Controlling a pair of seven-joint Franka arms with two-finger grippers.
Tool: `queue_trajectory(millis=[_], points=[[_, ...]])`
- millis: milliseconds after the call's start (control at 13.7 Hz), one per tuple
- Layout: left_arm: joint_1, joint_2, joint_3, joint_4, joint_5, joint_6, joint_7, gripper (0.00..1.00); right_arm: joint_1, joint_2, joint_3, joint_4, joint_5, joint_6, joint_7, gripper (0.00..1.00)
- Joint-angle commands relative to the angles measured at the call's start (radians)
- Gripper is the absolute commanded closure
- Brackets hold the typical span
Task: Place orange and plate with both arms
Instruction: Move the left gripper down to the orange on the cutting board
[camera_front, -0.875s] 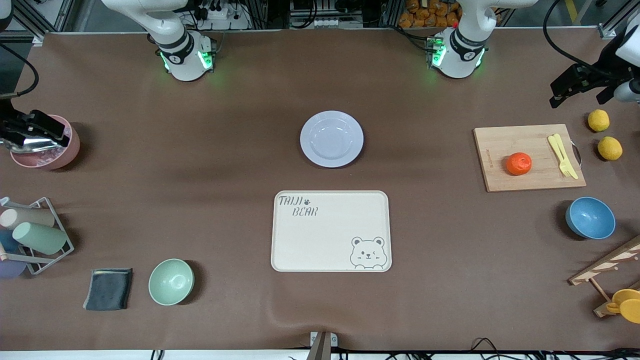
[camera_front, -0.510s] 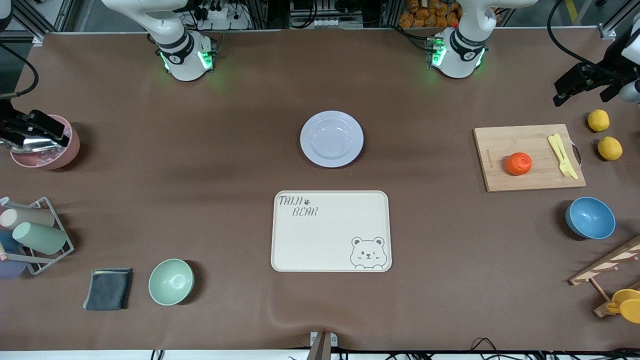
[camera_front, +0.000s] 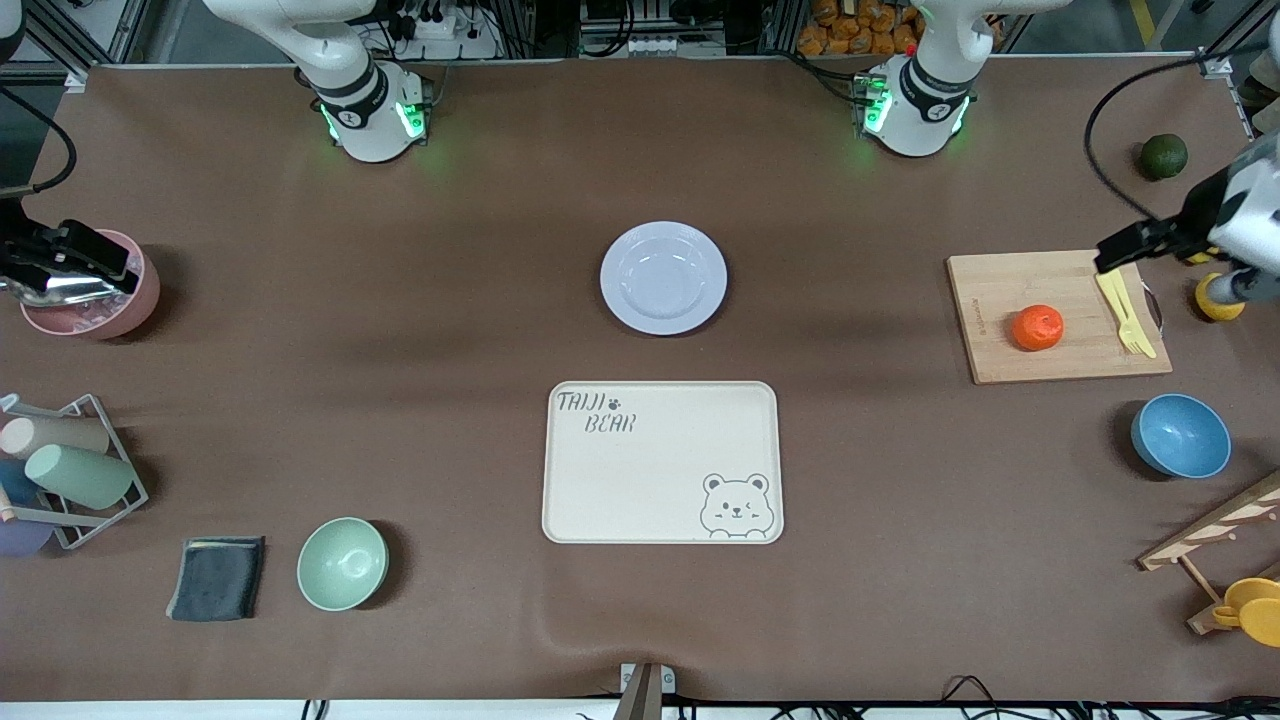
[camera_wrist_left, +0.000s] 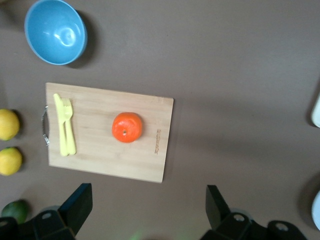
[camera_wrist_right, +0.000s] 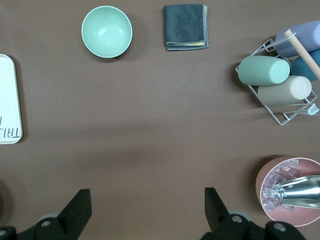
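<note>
The orange (camera_front: 1037, 327) sits on a wooden cutting board (camera_front: 1010, 290) toward the left arm's end of the table; in the left wrist view the orange (camera_wrist_left: 127, 127) lies ahead of the fingers. The pale lavender plate (camera_front: 663, 277) lies mid-table, farther from the front camera than the cream bear tray (camera_front: 660, 462). My left gripper (camera_front: 1135, 243) hangs open and empty over the board's outer edge, its fingertips wide apart in its wrist view (camera_wrist_left: 147, 210). My right gripper (camera_front: 70, 255) waits open and empty over a pink bowl (camera_front: 95, 305), fingers spread (camera_wrist_right: 147, 212).
A yellow fork (camera_front: 1125, 310) lies on the board. Lemons (camera_wrist_left: 7, 124) and a dark green fruit (camera_front: 1164, 156) lie beside it; a blue bowl (camera_front: 1181, 436) sits nearer the camera. A green bowl (camera_front: 342, 563), grey cloth (camera_front: 217, 578) and cup rack (camera_front: 70, 470) stand at the right arm's end.
My left gripper has moved down over the cutting board's outer edge, uncovering the green fruit and covering the lemons. The right arm has not moved.
</note>
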Motion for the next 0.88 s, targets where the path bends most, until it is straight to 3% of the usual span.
queue_trajectory(millis=[0,146,365,802], points=[[0.024,-0.049,-0.007,-0.222,-0.001,0.185,-0.015,0.00,-0.021,0.006,0.016,0.016,-0.009,-0.010,-0.005,0.00],[0.102,-0.015,-0.013,-0.295,0.049,0.287,0.005,0.00,-0.019,0.006,0.016,0.014,-0.009,-0.010,-0.005,0.00],[0.123,0.008,-0.012,-0.447,0.054,0.507,0.010,0.00,-0.019,0.006,0.016,0.014,-0.009,-0.010,-0.005,0.00],[0.196,0.160,-0.012,-0.466,0.054,0.640,0.083,0.00,-0.012,0.012,0.017,0.011,-0.007,-0.007,-0.005,0.00]])
